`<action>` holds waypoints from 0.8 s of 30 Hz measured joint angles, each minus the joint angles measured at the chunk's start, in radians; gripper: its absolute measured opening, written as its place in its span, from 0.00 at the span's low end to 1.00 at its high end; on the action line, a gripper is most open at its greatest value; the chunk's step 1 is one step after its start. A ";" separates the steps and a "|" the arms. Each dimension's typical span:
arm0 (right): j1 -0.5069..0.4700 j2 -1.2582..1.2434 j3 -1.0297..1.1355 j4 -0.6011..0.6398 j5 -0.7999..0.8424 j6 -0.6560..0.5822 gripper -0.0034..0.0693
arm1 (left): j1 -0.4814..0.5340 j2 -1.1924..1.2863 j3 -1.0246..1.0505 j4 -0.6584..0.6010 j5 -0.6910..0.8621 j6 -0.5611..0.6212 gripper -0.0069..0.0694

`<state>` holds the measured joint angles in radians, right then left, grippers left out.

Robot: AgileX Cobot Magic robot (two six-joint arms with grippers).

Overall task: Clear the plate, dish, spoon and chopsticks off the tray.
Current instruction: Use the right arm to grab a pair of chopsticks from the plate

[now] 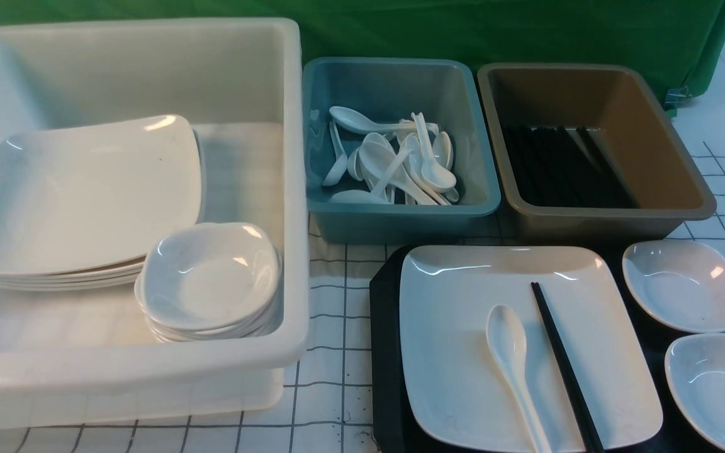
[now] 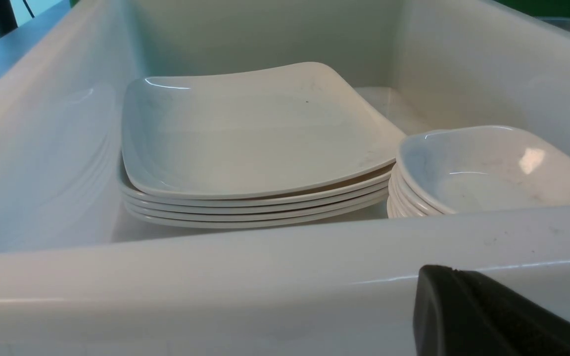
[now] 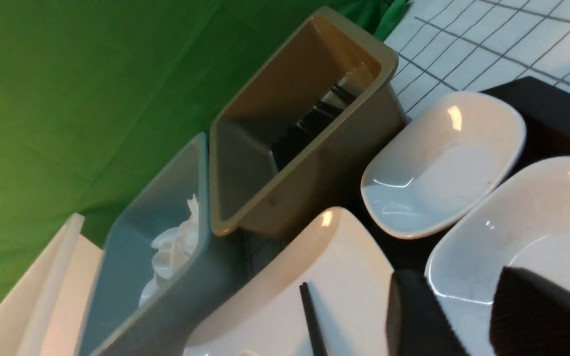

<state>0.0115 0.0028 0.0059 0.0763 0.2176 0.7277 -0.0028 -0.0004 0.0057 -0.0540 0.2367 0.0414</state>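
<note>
Spoon and chopsticks lie on your plate.
Right tool gapes empty; left tool is shut on nothing.

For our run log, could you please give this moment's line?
stage: tray loaded | tray: plate bearing spoon, chopsticks; far dish; near dish | left gripper: closed, empty, by white tub | right gripper: open

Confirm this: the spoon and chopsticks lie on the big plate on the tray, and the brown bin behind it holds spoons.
One thing is wrong. The front view shows that the brown bin holds black sticks, not spoons. The spoon and chopsticks do lie on the plate on the tray.
</note>
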 joint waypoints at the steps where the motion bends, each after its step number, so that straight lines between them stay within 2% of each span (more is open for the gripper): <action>1: 0.000 0.000 0.000 0.003 -0.006 0.011 0.38 | 0.000 0.000 0.000 0.000 0.000 0.000 0.12; 4: 0.000 0.000 -0.020 0.008 -0.038 0.004 0.28 | 0.000 0.000 0.000 0.000 0.000 0.000 0.12; 7: 0.000 0.015 -0.083 0.008 -0.099 -0.056 0.15 | 0.000 0.000 0.000 0.000 0.000 0.000 0.12; 8: 0.000 0.041 -0.140 0.008 -0.131 -0.110 0.10 | 0.000 0.000 0.000 0.000 0.000 0.000 0.12; 11: 0.000 0.159 -0.290 0.007 -0.117 -0.276 0.07 | 0.000 0.000 0.000 0.000 0.000 0.000 0.12; 12: 0.000 0.160 -0.290 0.007 -0.117 -0.289 0.06 | 0.000 0.000 0.000 0.000 0.000 0.000 0.12; 14: 0.000 0.325 -0.437 0.007 0.040 -0.455 0.06 | 0.000 0.000 0.000 0.000 0.000 0.000 0.12; 15: 0.000 0.351 -0.448 0.007 0.056 -0.467 0.06 | 0.000 0.000 0.000 0.000 0.000 0.000 0.12; 16: 0.000 0.434 -0.523 0.007 0.186 -0.545 0.06 | 0.000 0.000 0.000 0.000 0.000 0.000 0.12; 20: 0.000 0.728 -0.672 0.017 0.518 -0.665 0.10 | 0.000 0.000 0.000 0.000 0.000 0.000 0.12; 22: 0.000 0.809 -0.693 0.037 0.580 -0.717 0.13 | 0.000 0.000 0.000 0.000 0.000 0.000 0.12; 24: 0.008 0.994 -0.708 0.136 0.666 -0.829 0.21 | 0.000 0.000 0.000 0.000 0.000 0.000 0.12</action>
<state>0.0193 0.9973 -0.7026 0.2127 0.8840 -0.1013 -0.0028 -0.0004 0.0057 -0.0540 0.2367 0.0414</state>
